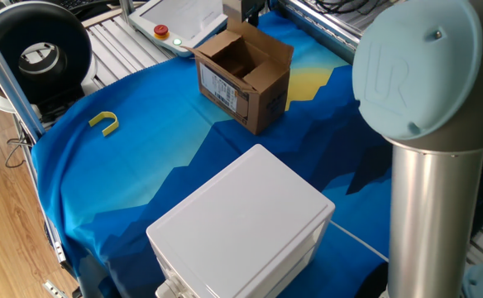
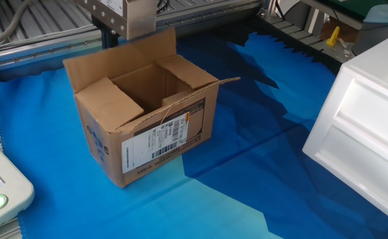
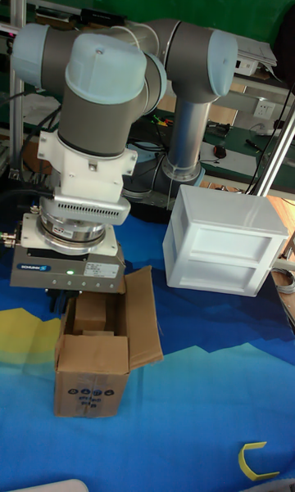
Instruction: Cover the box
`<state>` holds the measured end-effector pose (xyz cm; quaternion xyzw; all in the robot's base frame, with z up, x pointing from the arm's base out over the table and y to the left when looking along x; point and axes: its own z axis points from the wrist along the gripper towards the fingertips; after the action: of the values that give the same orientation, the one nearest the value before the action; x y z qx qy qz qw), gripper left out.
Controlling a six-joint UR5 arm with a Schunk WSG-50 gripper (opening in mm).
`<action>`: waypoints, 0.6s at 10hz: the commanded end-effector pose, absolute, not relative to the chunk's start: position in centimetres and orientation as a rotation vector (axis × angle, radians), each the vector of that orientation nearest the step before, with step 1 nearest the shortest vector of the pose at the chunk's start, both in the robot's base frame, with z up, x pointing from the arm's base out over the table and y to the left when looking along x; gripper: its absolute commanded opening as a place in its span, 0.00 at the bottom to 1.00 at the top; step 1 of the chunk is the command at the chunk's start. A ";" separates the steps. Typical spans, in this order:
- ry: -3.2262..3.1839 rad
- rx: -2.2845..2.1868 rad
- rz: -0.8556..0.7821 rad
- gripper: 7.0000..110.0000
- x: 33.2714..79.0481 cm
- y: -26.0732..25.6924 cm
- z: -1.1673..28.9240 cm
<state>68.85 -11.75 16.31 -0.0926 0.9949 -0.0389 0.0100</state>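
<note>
Box [image 2: 144,126] sits open on the blue cloth [image 2: 247,172], gripper [image 3: 70,300] behind its rear flap — fingers nearly shut. I'd push that flap fwd slowly, w/o shoving the box.

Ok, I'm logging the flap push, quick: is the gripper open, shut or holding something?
Gripper: nearly shut; its fingers are behind the box flaps, nothing visibly held.
</note>
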 end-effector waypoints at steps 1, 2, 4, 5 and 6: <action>3.129 -0.227 -0.009 0.00 68.9 -9.3 15.5; 3.131 -0.215 0.008 0.00 69.0 -8.8 15.1; 3.138 -0.192 0.028 0.00 69.1 -7.7 15.1; 3.139 -0.182 0.035 0.00 69.2 -7.3 15.0; 3.141 -0.175 0.038 0.00 69.3 -7.1 14.8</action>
<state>69.07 -8.44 15.09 -0.0663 0.9978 -0.0024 -0.0008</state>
